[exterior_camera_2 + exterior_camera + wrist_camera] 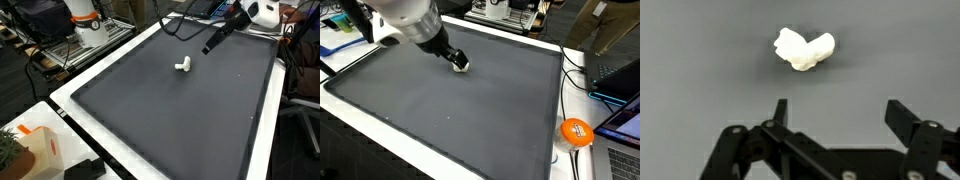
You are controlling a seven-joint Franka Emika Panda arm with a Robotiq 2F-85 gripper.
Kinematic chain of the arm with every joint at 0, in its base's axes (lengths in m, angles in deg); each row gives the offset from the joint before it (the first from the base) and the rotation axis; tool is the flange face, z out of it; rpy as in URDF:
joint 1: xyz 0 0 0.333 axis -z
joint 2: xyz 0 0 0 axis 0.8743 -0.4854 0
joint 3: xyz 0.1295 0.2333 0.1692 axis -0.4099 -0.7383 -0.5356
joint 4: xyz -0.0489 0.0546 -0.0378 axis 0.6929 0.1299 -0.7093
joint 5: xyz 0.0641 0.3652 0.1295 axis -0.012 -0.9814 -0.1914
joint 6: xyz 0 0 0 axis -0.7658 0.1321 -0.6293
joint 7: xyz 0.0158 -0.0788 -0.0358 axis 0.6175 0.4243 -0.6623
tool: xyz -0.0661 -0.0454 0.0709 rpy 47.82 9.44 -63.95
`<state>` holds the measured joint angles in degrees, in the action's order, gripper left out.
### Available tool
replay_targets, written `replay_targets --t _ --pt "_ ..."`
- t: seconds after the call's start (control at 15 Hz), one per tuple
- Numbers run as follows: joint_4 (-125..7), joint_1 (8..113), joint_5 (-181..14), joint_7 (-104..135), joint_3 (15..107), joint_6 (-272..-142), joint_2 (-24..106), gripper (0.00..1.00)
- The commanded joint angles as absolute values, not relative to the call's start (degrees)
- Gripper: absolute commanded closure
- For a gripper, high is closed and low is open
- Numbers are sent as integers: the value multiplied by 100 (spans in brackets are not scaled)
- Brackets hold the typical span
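Note:
A small white lumpy object lies on the dark grey mat. In the wrist view it sits just beyond my fingertips, slightly towards one finger's side. My gripper is open, with nothing between its black fingers. In both exterior views the gripper hangs over the mat near the white object, apart from it. The mat covers most of the table.
An orange round object lies off the mat by some cables, with a laptop beside it. The robot base stands behind the table, a black item lies near the corner, and clutter lines the far edges.

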<state>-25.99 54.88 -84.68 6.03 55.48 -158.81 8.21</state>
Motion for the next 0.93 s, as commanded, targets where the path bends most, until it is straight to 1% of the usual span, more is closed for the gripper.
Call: replay_targets --t 0.0,0.33,0.53,0.6,0.87 --pt "-3968 5795 -8952 723 5376 -16452 1824 0" --pt "-5154 5857 -9336 955 5473 -16540 2851 0" --pt "-5911 5776 -9107 1123 5536 -16606 3487 0" --pt "-5021 5759 -9151 970 5538 -16285 2859 0" --pt "-5591 5765 -9140 1040 5530 -16387 3326 0"
